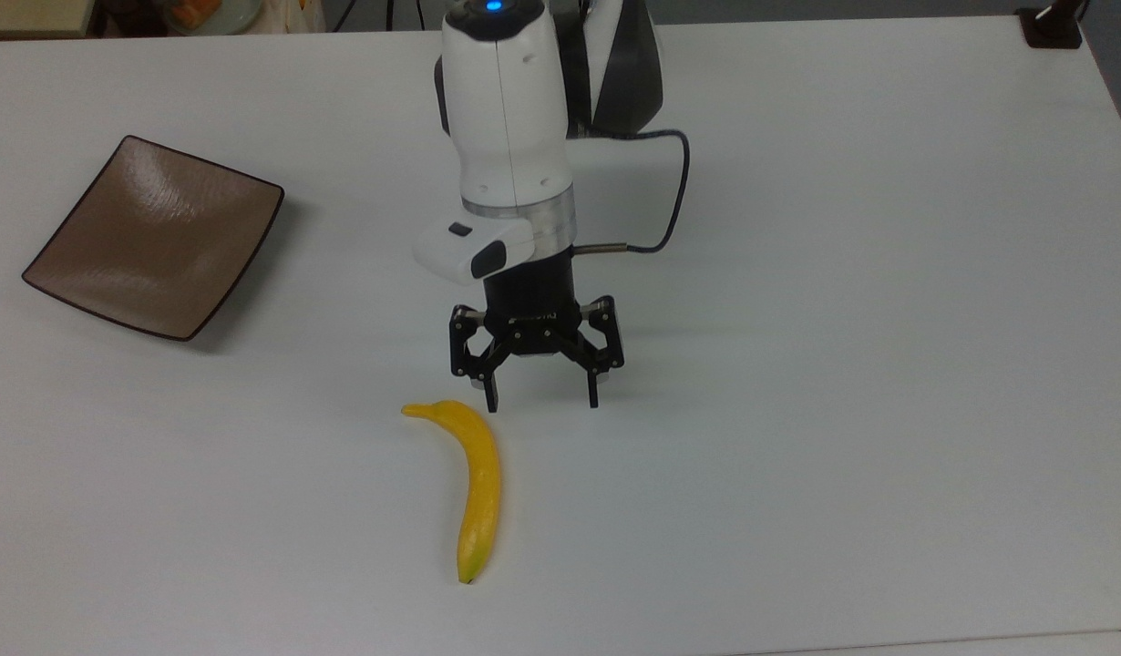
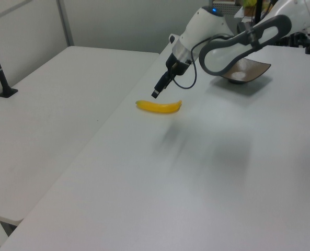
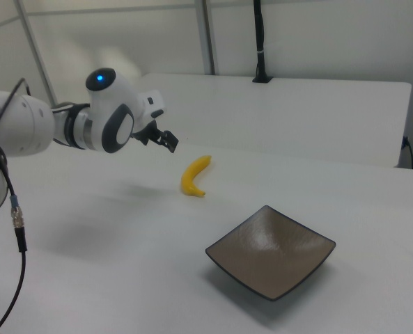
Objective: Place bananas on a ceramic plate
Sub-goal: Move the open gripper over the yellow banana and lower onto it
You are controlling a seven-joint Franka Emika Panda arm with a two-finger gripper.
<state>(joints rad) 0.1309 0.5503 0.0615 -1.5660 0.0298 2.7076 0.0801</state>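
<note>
The gripper (image 1: 540, 403) hangs near the middle of the top view with its fingers (image 1: 490, 398) spread wide and nothing between them, tips pointing down at the table (image 1: 843, 364). That reads as an approach for a grasp from above: the jaws are parted ready to straddle the fruit, not yet over it. The banana (image 1: 477, 483) lies flat on the table just below and slightly to the left of the gripper in the top view, untouched. Its long axis runs nearly top to bottom of the frame, stem at the upper end hooking left, greenish tip toward the bottom edge, the curve bulging right. The plate (image 1: 155, 237) sits bare in the top view's upper left, well apart from both, awaiting the banana.
</note>
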